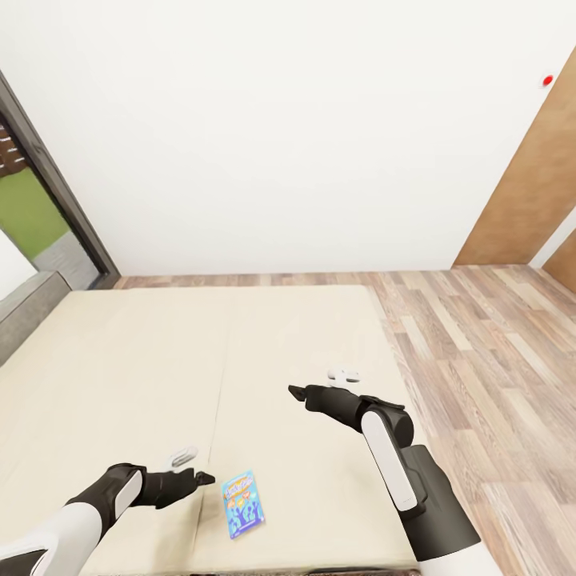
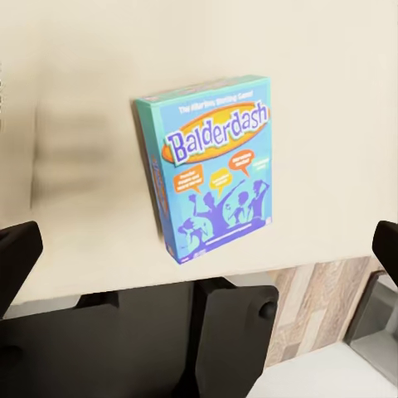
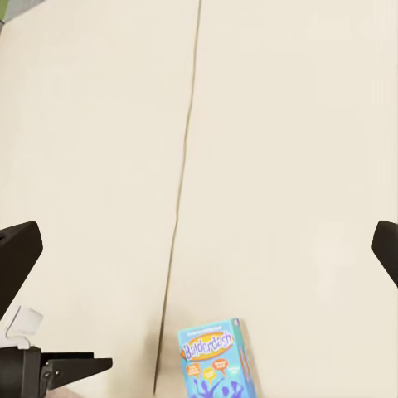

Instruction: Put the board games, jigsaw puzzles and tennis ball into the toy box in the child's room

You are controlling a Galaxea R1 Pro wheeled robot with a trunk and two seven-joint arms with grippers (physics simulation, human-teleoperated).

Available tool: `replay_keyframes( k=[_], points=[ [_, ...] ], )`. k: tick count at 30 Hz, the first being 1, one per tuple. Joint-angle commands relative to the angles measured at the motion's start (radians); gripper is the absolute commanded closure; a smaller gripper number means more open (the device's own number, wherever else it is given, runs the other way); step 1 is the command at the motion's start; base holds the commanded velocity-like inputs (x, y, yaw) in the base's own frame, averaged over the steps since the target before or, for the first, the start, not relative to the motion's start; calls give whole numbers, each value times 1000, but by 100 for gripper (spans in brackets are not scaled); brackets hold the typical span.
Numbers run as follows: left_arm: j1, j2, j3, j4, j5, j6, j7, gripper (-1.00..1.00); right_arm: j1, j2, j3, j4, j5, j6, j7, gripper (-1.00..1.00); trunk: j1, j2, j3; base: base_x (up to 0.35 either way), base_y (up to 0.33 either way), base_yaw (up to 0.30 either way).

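A light blue board game (image 1: 242, 502) printed "Balderdash" lies flat on the bed (image 1: 144, 376), close to the cream mattress's near edge. My left gripper (image 1: 196, 478) hovers just left of it, open and holding nothing. In the left wrist view the board game (image 2: 211, 166) lies ahead between the wide-apart fingers (image 2: 16, 257) of the left gripper (image 2: 199, 249). My right gripper (image 1: 300, 393) is open above the mattress, farther back and to the right. Its wrist view shows the right gripper (image 3: 199, 249), the board game (image 3: 215, 361) and the left gripper (image 3: 75, 366).
A seam (image 1: 222, 376) runs down the middle of the mattress. Wood-plank floor (image 1: 480, 352) lies to the right of the bed, with a brown door (image 1: 528, 192) beyond it. A white wall stands behind, and a dark-framed opening (image 1: 48, 208) is at the left.
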State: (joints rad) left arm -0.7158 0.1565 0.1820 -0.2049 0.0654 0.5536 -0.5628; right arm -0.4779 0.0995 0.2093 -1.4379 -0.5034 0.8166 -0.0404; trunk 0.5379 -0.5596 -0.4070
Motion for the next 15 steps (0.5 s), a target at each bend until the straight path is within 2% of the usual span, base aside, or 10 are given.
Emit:
replay_keyframes(
  k=[1,5,9,12,15],
  points=[
    [0,0,2,-1,7,-1,0,-100,-1,0,0,-2,-5,4,-4,-100,0,-1,-3,0,0,0],
    [-1,1,3,-1,7,-15,0,-100,-1,0,2,-14,-5,4,-4,-100,0,-1,-10,0,0,0],
    [-3,2,3,-21,7,-21,3,-100,-1,2,4,-66,-6,5,-4,-100,0,-1,-16,0,0,0],
    [-4,1,3,-73,6,-15,16,-100,-1,20,5,-87,-7,5,-3,-100,0,-1,-21,0,0,0],
    [-5,-1,2,-89,4,-15,29,-100,-1,35,6,-92,-7,6,-3,-100,0,-1,-26,0,0,0]
  ],
)
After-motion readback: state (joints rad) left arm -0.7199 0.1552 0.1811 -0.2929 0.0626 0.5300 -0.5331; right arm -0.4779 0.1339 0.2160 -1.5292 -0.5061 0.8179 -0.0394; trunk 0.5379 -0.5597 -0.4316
